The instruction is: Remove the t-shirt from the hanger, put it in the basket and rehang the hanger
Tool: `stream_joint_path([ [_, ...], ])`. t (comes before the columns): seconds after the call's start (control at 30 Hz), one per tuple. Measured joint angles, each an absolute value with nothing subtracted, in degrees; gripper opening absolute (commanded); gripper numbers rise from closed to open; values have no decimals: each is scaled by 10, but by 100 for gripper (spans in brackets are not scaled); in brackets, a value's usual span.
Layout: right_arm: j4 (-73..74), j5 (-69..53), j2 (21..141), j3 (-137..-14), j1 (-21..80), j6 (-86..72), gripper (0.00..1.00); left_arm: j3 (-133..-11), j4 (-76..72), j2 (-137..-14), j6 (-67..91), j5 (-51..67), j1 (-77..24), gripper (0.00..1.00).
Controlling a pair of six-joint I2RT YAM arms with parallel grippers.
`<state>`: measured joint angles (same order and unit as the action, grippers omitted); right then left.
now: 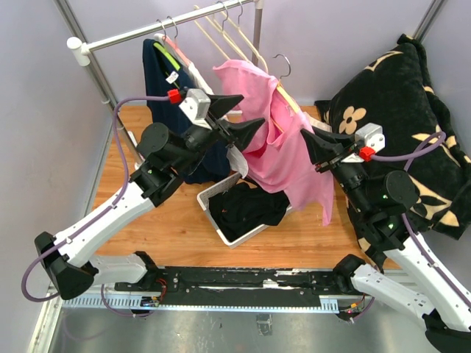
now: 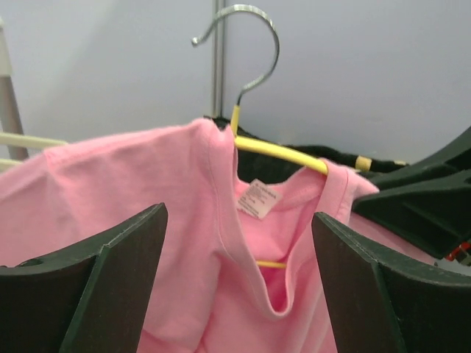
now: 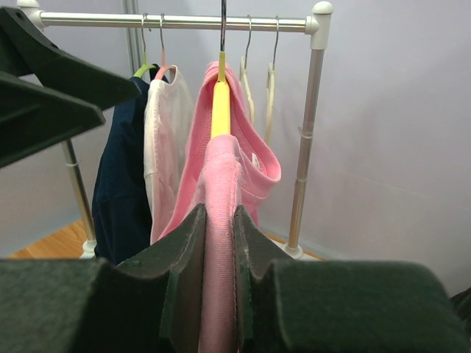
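Above the counter [image 1: 165, 228], the pink t-shirt [image 1: 283, 158] is draped on a yellow hanger [image 2: 283, 151]; one shoulder is pinched by the right claw [image 1: 304, 134], the collar faced by the spread left claw [image 1: 249, 110].

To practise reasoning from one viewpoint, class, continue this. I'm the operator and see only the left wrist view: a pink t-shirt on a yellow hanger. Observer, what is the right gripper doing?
Observer: The right gripper is shut on the pink t-shirt, pinching fabric near the end of the yellow hanger.
Operator: What lies under the shirt?
Observer: A white bin holding a black garment.
Operator: Anything else on the rail?
Observer: A navy garment and a white garment hang on the rail.
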<state>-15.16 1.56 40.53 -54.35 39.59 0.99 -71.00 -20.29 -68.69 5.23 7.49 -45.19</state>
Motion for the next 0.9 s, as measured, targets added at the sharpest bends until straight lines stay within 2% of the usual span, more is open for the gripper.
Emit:
stream_joint_path([
  [0.17, -146, 8, 400, -543, 396, 10, 1, -721, -244, -685, 25, 61, -452, 86],
  [0.4, -133, -15, 397, -543, 396, 2, 1, -791, -277, -747, -3, 70, -452, 86],
  [0.6, -123, -29, 397, -538, 396, -2, 1, -810, -287, -788, -12, 84, -452, 82],
  [0.7, -117, -32, 397, -537, 396, -3, 1, -811, -287, -799, -15, 88, -452, 73],
  [0.8, -117, -35, 397, -537, 396, -3, 1, -811, -286, -808, -20, 90, -452, 60],
  [0.9, -117, -35, 397, -537, 396, -3, 1, -812, -281, -814, -26, 90, -452, 50],
])
